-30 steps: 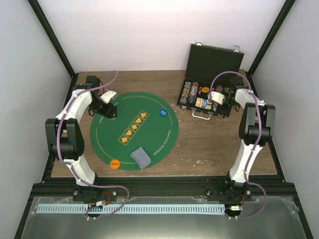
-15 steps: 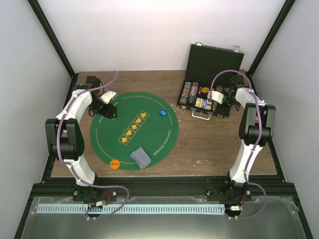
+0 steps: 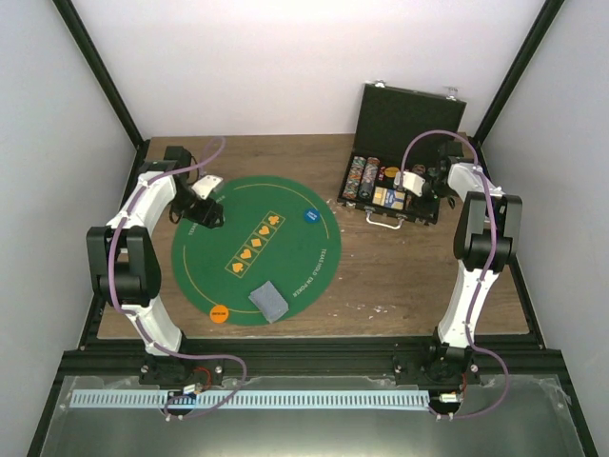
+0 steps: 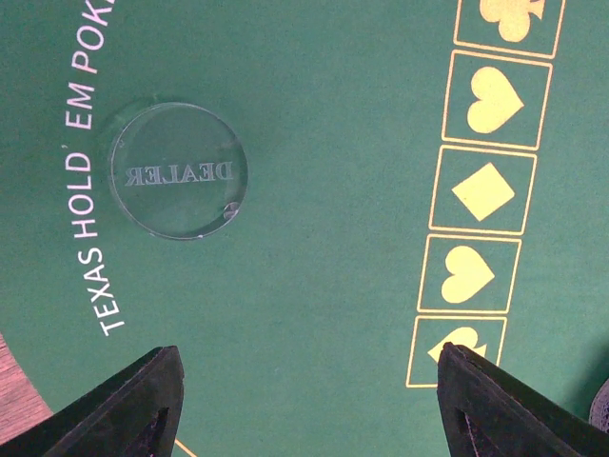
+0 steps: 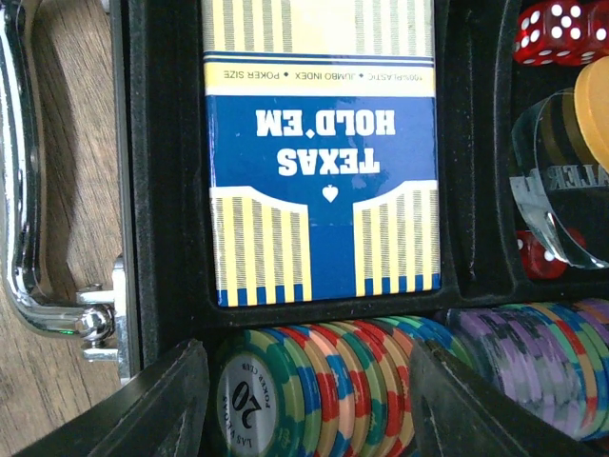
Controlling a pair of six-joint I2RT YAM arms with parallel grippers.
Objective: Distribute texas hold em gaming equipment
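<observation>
My left gripper (image 4: pixel 306 350) hangs open over the green felt mat (image 4: pixel 314 238) with nothing between its fingers. Ahead of it a clear round dealer button (image 4: pixel 178 170) lies flat on the felt. In the top view a blue disc (image 3: pixel 310 217), an orange disc (image 3: pixel 219 311) and a grey-blue stack of cards (image 3: pixel 268 301) lie on the mat. My right gripper (image 5: pixel 306 352) is down inside the black case (image 3: pixel 400 157), open, its jaws standing either side of a row of striped poker chips (image 5: pixel 324 386) that lies on edge.
Inside the case sit a blue-and-yellow Texas Hold'em card box (image 5: pixel 324 152), red dice (image 5: pixel 561 29), another clear dealer button (image 5: pixel 557 195) and purple chips (image 5: pixel 538 367). The case's chrome handle (image 5: pixel 38 200) is at the front, its lid upright behind. Bare wooden table (image 3: pixel 400 271) lies between mat and case.
My right gripper has shifted slightly over the case and its jaws have widened a little. The left arm has not moved.
</observation>
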